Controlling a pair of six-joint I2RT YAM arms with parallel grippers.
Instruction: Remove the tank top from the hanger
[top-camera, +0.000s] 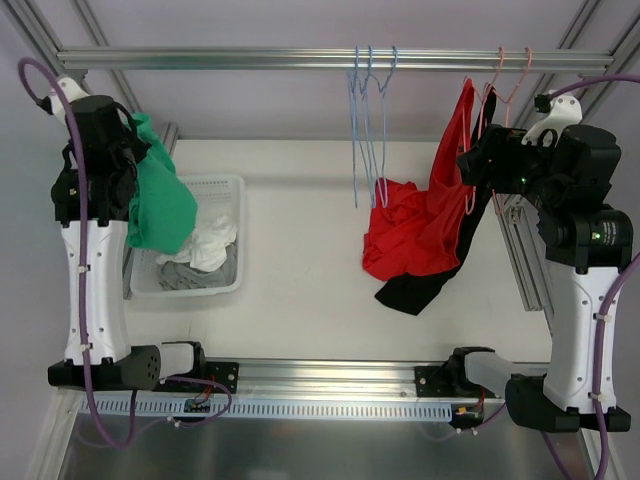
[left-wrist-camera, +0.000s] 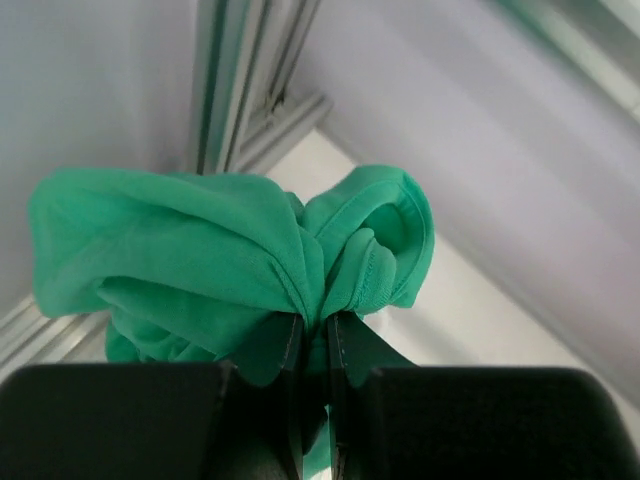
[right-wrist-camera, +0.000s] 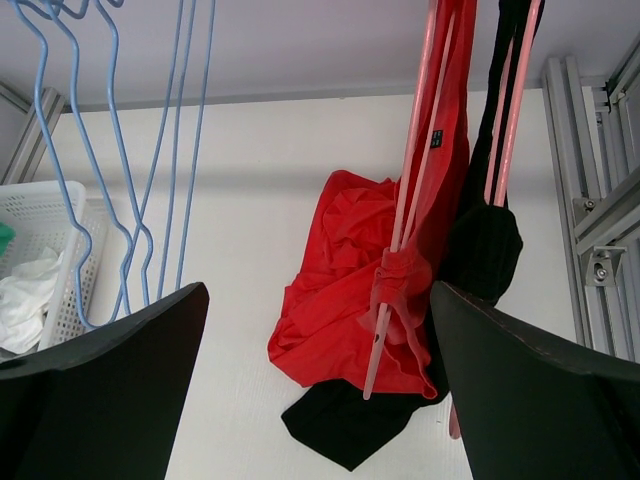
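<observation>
The left hand (left-wrist-camera: 312, 335) is pinched shut on the bunched green tank top (left-wrist-camera: 200, 250), already off any hanger and hanging by the left rim of the white laundry basket (top-camera: 230, 185), so releasing it there looks next, while the right hand (right-wrist-camera: 318, 300) gapes wide facing the red tank top (top-camera: 410, 235) on its pink hanger (right-wrist-camera: 415, 180).

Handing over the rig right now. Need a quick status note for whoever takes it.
Grippers: left gripper is shut on the green top, held up by the left edge of the basket. Right gripper is open and empty, facing the red top.
Things: red top and black top hang on pink hangers, lower ends pooled on the table.
Done: green top is off a hanger; blue hangers are bare.
Left: drop green in the basket, then probably strip red and black.
</observation>
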